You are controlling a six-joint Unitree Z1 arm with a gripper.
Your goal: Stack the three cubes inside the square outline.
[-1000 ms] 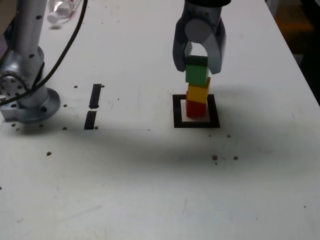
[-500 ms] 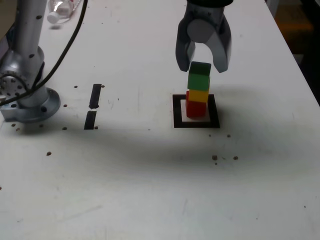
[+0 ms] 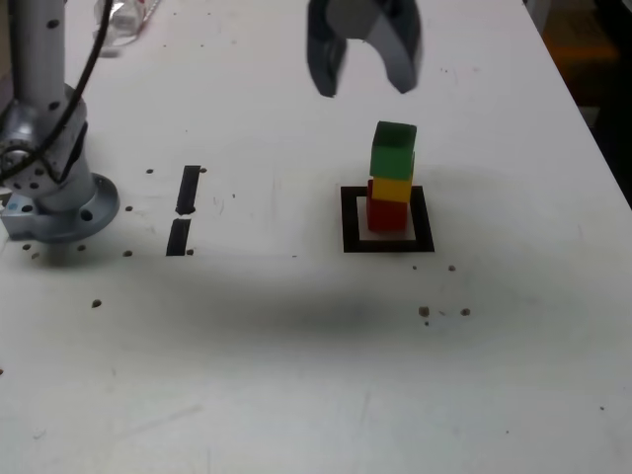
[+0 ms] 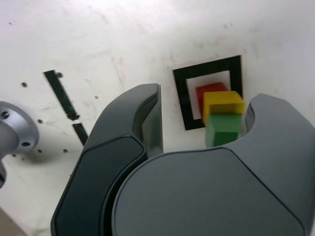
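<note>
Red cube (image 3: 387, 214), yellow cube (image 3: 391, 189) and green cube (image 3: 393, 151) stood stacked inside the square outline (image 3: 351, 221). Gripper (image 3: 363, 77) hung above with jaws apart, holding nothing. Cubes judged light, rigid; stack looked tippy, so any regrasp should pinch the top cube's flat opposite sides

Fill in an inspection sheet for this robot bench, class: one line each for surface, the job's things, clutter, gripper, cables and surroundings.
Surface: white table, scuffed, with small dark specks.
Job's things: green cube on yellow cube on red cube, stacked inside the square outline; the green one sits slightly off-centre.
Clutter: two short black bars; a clear plastic bottle at the far edge.
Gripper: gripper open, empty, above the stack, clear of it.
Cables: black cable running to the arm base.
Surroundings: dark floor beyond the exterior view's right edge.
</note>
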